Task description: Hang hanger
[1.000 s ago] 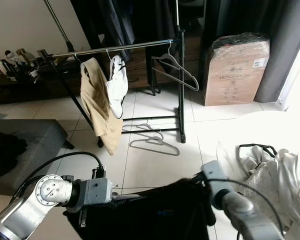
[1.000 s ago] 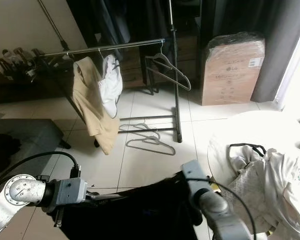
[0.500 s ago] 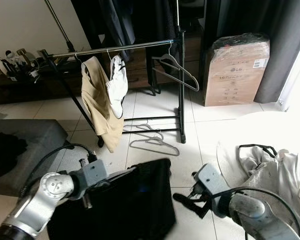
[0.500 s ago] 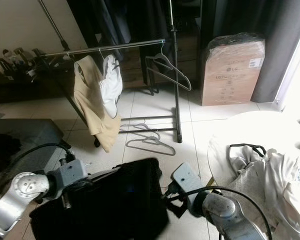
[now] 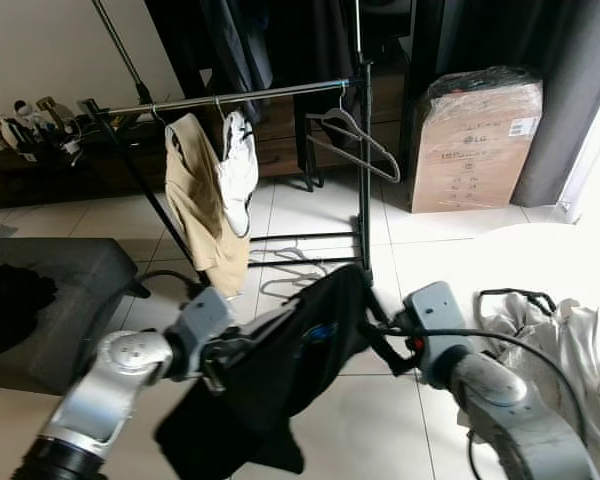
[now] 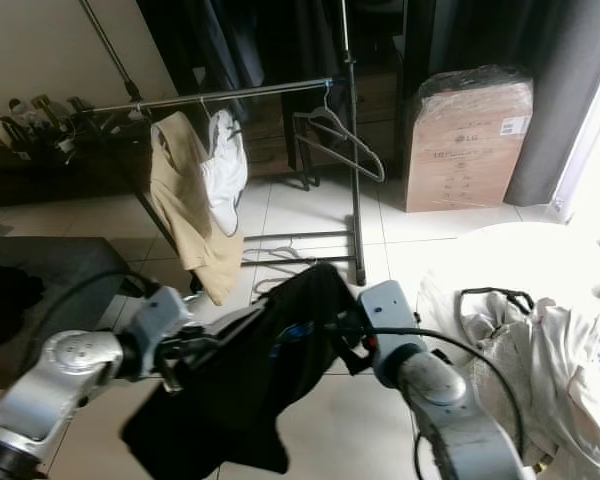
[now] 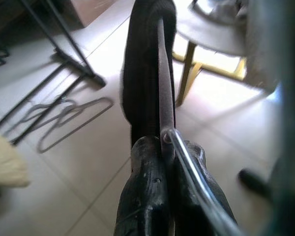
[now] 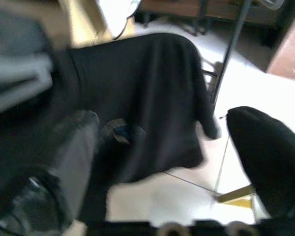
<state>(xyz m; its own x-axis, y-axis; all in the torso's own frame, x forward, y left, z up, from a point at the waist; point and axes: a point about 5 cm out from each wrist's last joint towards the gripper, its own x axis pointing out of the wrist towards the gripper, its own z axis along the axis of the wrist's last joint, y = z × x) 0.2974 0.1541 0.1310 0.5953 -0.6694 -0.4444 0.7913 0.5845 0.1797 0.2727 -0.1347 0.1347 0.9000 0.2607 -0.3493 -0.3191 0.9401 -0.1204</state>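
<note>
A black garment (image 5: pixel 300 350) hangs on a grey hanger with a metal hook (image 7: pixel 191 182), held up above the tiled floor in front of the clothes rack. My left gripper (image 5: pixel 225 350) is shut on the hanger at the hook's base; the left wrist view shows its fingers (image 7: pixel 147 196) closed around it. My right gripper (image 5: pixel 375 335) is open beside the garment's upper right edge, its fingers (image 8: pixel 73 162) spread wide with the black cloth (image 8: pixel 142 98) beyond them. The rack's rail (image 5: pixel 240 95) carries a beige garment (image 5: pixel 200 210), a white one (image 5: pixel 238 165) and an empty hanger (image 5: pixel 355 135).
Spare hangers (image 7: pixel 64 123) lie on the floor by the rack's foot. A wrapped cardboard box (image 5: pixel 475 140) stands at the back right. A grey ottoman (image 5: pixel 40 300) is on the left. A pile of light clothes (image 5: pixel 550 340) lies on a round table at the right.
The black garment has swung forward to hang in front of the rack. The left gripper moved across at about the same height; the right gripper came up beside the cloth.
</note>
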